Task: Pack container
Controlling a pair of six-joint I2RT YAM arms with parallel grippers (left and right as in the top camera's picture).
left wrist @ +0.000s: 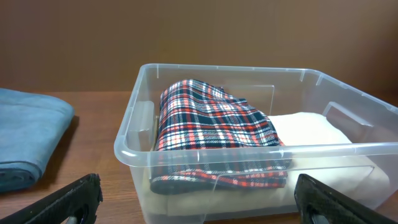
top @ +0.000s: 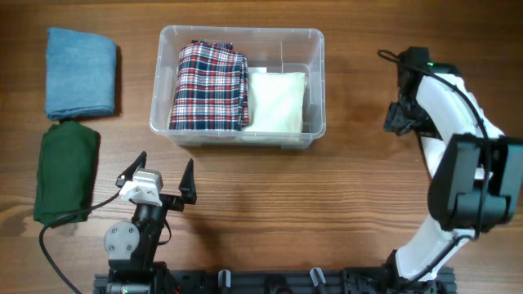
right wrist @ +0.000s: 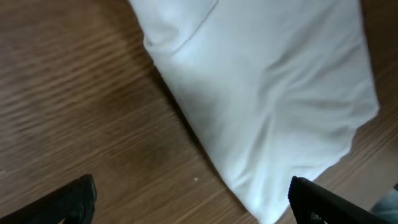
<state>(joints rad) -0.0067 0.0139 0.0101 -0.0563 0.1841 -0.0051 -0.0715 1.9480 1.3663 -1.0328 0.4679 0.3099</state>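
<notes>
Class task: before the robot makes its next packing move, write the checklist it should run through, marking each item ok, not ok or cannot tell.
1. Left gripper open and empty: ok.
2. Right gripper open: ok; a white cloth lies under it on the table, not gripped.
3. Container upright and open on top: ok.
4. Room left in the container: cannot tell; the plaid cloth and cream cloth cover its floor.
5. Everything packed: not ok; the blue cloth and green cloth lie outside, left of the container.
</notes>
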